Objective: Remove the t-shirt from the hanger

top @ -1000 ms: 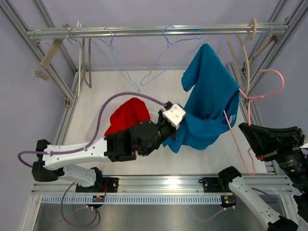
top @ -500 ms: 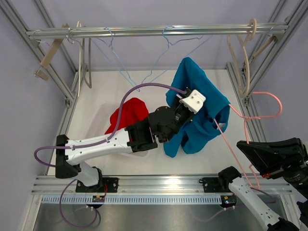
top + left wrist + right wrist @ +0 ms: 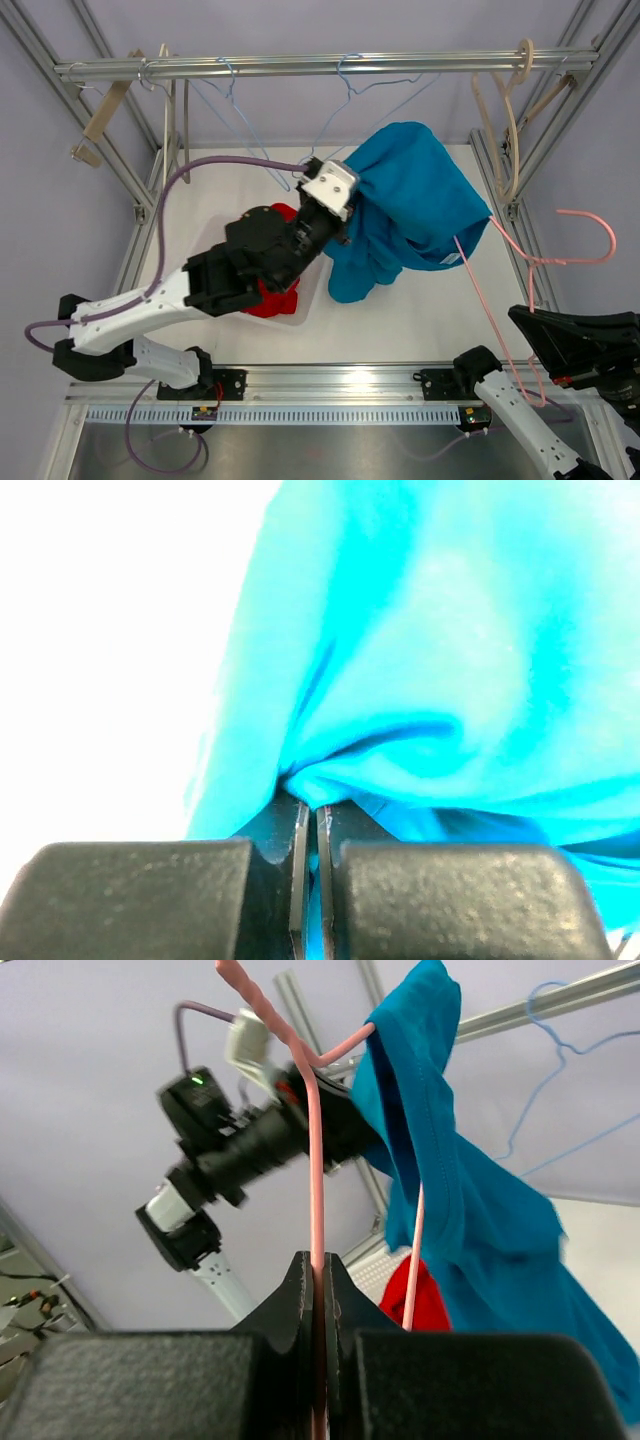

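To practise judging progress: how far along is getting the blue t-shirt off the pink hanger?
Done: both grips are set, the right gripper shut on the hanger, the left gripper shut on the t-shirt. In hand: the t-shirt is held but still slack. Left: one hanger arm sits inside it and must slide free.

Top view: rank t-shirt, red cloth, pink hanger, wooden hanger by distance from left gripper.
1. t-shirt, pinched in the left gripper.
2. red cloth, just lower-left of it.
3. pink hanger, right side.
4. wooden hanger, far top-left corner.
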